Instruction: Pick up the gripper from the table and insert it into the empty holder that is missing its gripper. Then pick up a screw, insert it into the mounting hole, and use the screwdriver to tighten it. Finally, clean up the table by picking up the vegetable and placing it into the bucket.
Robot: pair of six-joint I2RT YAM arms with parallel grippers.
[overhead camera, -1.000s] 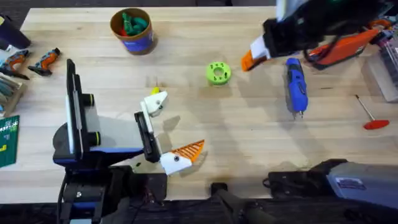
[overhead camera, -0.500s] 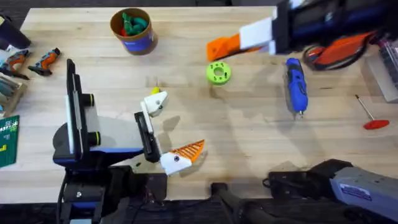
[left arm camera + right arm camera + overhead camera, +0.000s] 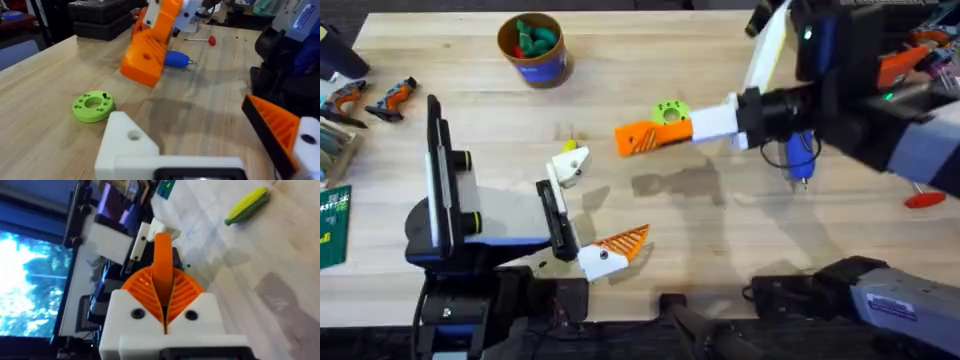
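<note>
Orange gripper [image 3: 642, 138] pinched tight in the right gripper [image 3: 672, 131], sticking out past its tips, up off the table [image 3: 720, 230] beside the green disc [image 3: 669, 111]. Left gripper [image 3: 588, 210] spread wide, nothing in it, one jaw a bare white holder [image 3: 570, 163]. No readable writing.

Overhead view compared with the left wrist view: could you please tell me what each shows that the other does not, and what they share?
Overhead, not left wrist: the bucket near the table's far edge, and the orange-and-black hand tools at the far left.

Left wrist, not overhead: the black cases beyond the table's edge.

Both: the right gripper, jaws shut on the orange gripper, carrying it above the table; the green disc; the screwdriver; the red-handled rod; the white holder.
</note>
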